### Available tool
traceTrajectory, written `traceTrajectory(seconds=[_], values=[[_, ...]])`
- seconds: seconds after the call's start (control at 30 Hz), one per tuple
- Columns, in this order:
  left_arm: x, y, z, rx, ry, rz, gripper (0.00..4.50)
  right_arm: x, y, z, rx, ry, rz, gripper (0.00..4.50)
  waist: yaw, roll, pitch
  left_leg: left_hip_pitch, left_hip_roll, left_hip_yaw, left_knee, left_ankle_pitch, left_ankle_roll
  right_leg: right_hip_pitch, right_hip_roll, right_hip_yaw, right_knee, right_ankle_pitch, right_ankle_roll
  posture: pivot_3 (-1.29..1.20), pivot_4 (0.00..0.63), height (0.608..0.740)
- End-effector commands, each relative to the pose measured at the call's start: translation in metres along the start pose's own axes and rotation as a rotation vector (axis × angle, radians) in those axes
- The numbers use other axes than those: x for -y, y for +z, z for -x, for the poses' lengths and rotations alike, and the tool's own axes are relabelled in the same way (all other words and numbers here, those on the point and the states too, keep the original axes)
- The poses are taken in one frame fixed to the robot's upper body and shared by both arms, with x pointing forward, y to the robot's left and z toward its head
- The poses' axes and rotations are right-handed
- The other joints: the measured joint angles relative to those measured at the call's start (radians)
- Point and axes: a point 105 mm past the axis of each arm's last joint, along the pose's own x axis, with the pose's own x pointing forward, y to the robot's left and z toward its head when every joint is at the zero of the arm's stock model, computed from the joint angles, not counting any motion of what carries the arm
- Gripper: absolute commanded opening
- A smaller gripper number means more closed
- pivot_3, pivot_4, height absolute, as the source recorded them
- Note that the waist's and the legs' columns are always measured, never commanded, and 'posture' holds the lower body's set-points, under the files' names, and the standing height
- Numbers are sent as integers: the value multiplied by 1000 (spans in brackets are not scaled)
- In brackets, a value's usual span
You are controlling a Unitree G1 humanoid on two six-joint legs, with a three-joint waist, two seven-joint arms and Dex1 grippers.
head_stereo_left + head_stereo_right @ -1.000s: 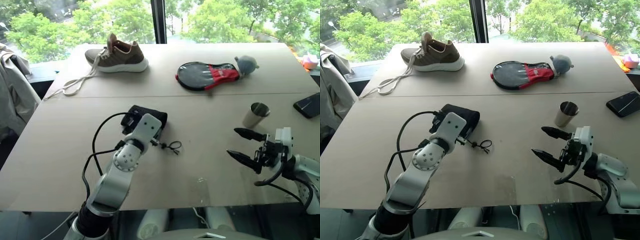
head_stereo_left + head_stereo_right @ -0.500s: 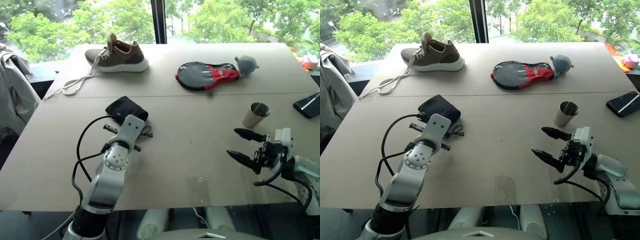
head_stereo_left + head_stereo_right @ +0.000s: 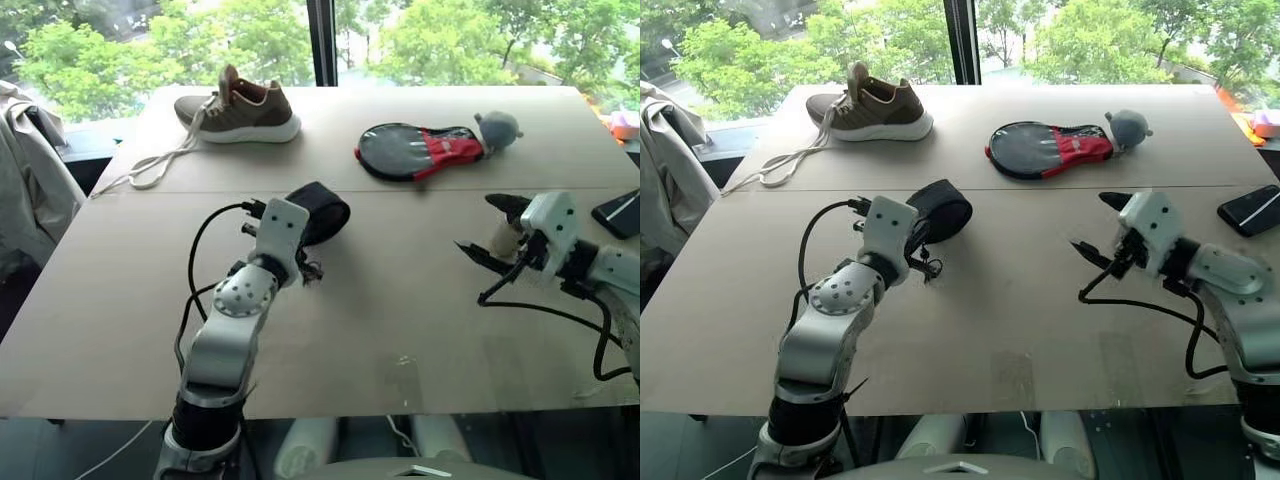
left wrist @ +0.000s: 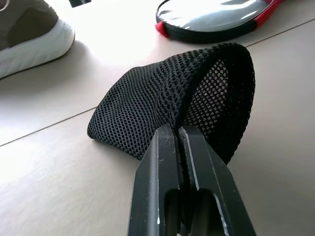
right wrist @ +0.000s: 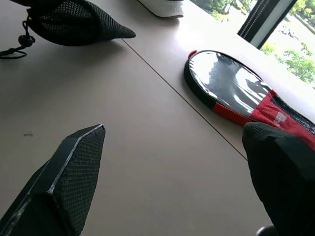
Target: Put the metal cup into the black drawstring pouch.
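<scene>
While black drawstring pouch (image 3: 318,211) is being lifted off table (image 3: 120,300), pinched by left gripper (image 3: 300,232), right gripper (image 3: 490,228), raised since a second ago, is being held spread near metal cup (image 3: 503,238).

Left wrist view: fingers (image 4: 162,162) are being kept clamped on mesh rim, mouth gaping.

Right wrist view: jaws wide, nothing being gripped; cup grasp likely next.

A wide beige table (image 3: 420,330), crossed by a thin seam, stands against a large window (image 3: 420,40) split by a dark vertical frame post (image 3: 322,42). Sunlit green trees (image 3: 120,50) fill the glass, and daylight washes the table's far edge. A pale jacket (image 3: 30,190) hangs beside the table's left side.
</scene>
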Motion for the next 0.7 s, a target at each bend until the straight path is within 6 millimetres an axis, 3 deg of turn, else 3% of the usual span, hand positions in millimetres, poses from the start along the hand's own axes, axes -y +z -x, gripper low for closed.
traceTrajectory(seconds=[0.03, 0.2, 0.4, 0.63, 0.7], values=[[2, 24, 2, 93, -56, 29, 55, 21, 8, 13, -56, -28, 27, 4500, -1, -1, 0, 0, 0, 0, 0, -1, 2, 0, 0, 0, 0, 0, 0, 0, 150, 740], [-1, 34, -2, 120, -73, 120, 55, 21, -17, 24, -235, 54, 2, 4500, -5, -2, 1, 0, 0, 1, 0, -1, 2, 0, 0, -1, 0, 0, 0, 0, 150, 740], [5, 36, -3, 122, -115, 194, 55, 15, -36, 19, -305, 106, -17, 4500, -8, -2, 1, 1, 0, 2, 0, -1, 2, 0, 0, 0, 0, 0, 0, 0, 150, 740], [12, 36, -4, 99, -159, 171, 55, 23, -54, 13, -386, 115, 10, 4500, -9, -3, 2, 1, 0, 2, 1, 0, 0, 1, 1, 0, 0, 0, 1, 0, 150, 740], [12, 35, -3, 94, -161, 167, 0, 24, -55, 12, -394, 122, 20, 3973, -9, -4, 2, 2, 0, 3, 1, 0, 0, 1, 1, 0, 0, 1, 1, 0, 150, 740]])
